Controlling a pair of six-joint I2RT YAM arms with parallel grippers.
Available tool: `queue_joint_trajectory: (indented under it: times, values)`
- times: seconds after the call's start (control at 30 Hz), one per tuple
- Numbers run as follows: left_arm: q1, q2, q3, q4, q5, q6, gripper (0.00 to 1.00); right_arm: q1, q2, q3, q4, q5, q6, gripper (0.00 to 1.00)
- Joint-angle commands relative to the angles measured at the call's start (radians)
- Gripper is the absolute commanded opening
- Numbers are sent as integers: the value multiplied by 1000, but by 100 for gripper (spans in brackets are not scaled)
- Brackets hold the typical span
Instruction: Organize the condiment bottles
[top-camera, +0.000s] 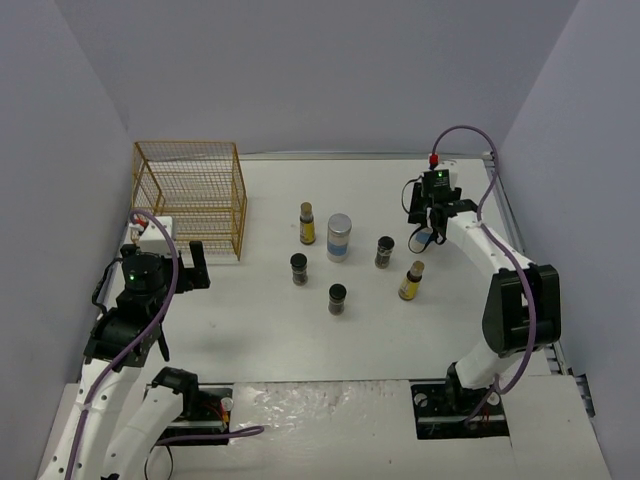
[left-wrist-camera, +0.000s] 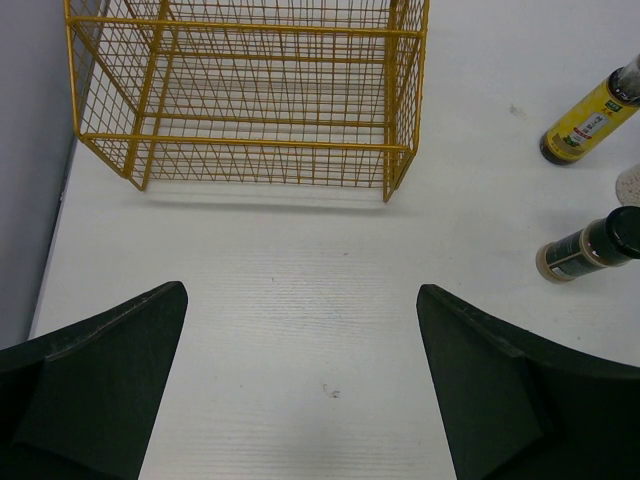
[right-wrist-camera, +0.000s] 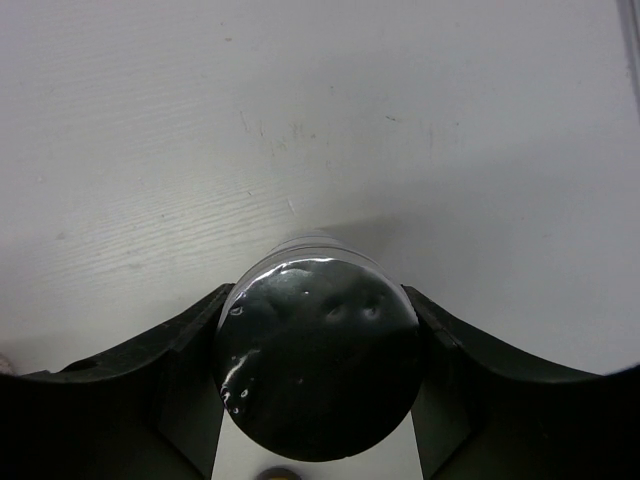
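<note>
Right gripper clamped around pale jar near the far-right edge, gripped below the lid, likely for carrying. Left gripper spread, empty, facing wire basket at the far-left corner. Other condiment bottles stand mid-table.

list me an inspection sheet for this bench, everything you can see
surface: white table, faint scuffs, no spills seen
job's things: six stand apart mid-table: two yellow bottles, one pale jar and three dark jars; a seventh jar sits between the right gripper's fingers
clutter: none seen
grippers: left gripper open, holding nothing; right gripper shut on the seventh jar
cables: purple cables run along both arms, clear of the bottles
surroundings: plain grey walls on three sides
</note>
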Motion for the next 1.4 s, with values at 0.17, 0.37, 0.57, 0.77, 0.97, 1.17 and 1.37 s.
queue_joint_trajectory:
  times: [0.17,0.37,0.57,0.77,0.97,1.17,1.37]
  values:
    - [-3,15,32,71,-9,9,97,112,-302,138,43,-55,-182,0]
    - [-3,8,63,36,-24,-8,97,366,-314,298,-13,-164,-276,0]
    - [-2,-20,97,-15,-45,-25,97,643,-128,458,-18,-212,-300,0]
    - [-2,-46,188,-119,-69,-36,97,768,54,548,18,-305,-319,0]
    - [-2,-66,250,-196,-120,-4,97,822,205,567,67,-400,-328,0]
    - [-2,-72,260,-232,-106,-9,97,859,379,607,74,-401,-341,0]
    - [-2,-66,239,-226,-58,-17,97,869,426,579,90,-401,-346,15]
